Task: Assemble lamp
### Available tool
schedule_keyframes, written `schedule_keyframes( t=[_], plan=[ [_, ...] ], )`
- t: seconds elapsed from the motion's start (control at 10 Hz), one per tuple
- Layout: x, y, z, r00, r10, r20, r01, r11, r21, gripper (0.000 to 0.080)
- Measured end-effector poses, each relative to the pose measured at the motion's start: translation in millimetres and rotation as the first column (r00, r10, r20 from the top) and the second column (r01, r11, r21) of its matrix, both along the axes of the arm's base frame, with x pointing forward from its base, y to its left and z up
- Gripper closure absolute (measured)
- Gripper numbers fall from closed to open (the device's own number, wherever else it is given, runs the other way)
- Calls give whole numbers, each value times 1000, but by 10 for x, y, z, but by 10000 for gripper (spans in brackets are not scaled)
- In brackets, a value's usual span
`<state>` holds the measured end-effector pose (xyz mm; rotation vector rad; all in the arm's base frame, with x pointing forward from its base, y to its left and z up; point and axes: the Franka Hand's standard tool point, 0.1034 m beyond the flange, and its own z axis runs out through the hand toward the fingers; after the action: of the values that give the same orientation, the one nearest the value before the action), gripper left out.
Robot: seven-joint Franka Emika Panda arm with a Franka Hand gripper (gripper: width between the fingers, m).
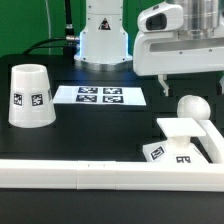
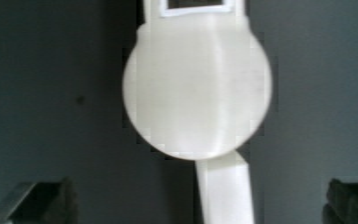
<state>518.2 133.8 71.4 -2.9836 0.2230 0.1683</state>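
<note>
The white round-headed bulb (image 1: pixel 192 108) is at the exterior view's right, at the flat square base (image 1: pixel 172 127), which carries a tag on its near edge. My gripper (image 1: pixel 190 78) hangs just above the bulb, open and empty. In the wrist view the bulb's oval head (image 2: pixel 197 90) fills the middle, a tag shows at its far end, and a narrow white strip (image 2: pixel 226 190) runs from it between my dark fingertips (image 2: pixel 34 200), which stand wide apart and touch nothing. The tapered cup-shaped shade (image 1: pixel 30 95) stands mouth down at the exterior view's left.
The marker board (image 1: pixel 100 96) lies flat at the middle back, in front of the arm's white pedestal (image 1: pixel 105 40). A long white rail (image 1: pixel 100 176) runs along the front edge, right against the base.
</note>
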Motion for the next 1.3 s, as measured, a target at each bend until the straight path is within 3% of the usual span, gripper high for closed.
schedule_keyframes(
  t=[0.5, 1.3],
  plan=[
    [-89, 27, -26, 958, 89, -274, -80, 996, 44, 101],
    [-300, 62, -307, 738, 156, -657, -102, 988, 119, 101]
  ],
)
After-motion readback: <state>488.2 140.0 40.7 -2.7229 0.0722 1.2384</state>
